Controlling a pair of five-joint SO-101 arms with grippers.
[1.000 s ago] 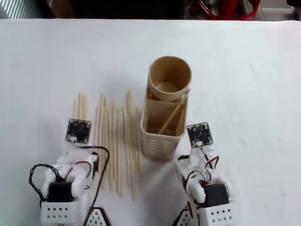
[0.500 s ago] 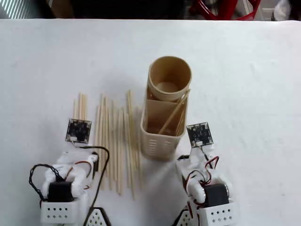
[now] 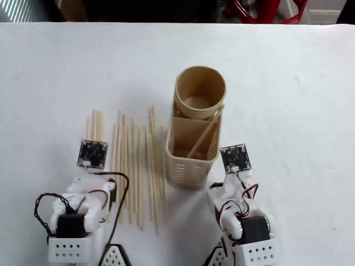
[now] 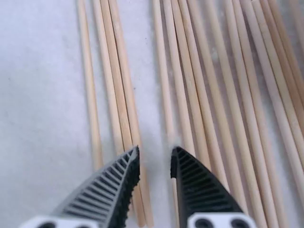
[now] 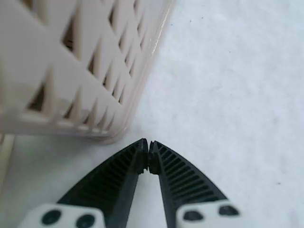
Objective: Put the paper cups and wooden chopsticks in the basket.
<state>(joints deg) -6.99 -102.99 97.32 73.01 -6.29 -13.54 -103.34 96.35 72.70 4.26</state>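
A white counter [image 3: 288, 83] is seen from above, evenly lit, with its matte surface stretching from edge to edge. Beyond the counter's far edge the room is left in deep shadow. A red tubular frame [image 3: 260, 11] is glimpsed behind the far right corner, next to a pale strip of floor [image 3: 327, 15]. A grey slatted panel [image 3: 16, 10] and a brown boxy shape [image 3: 72, 10] are made out past the far left corner.
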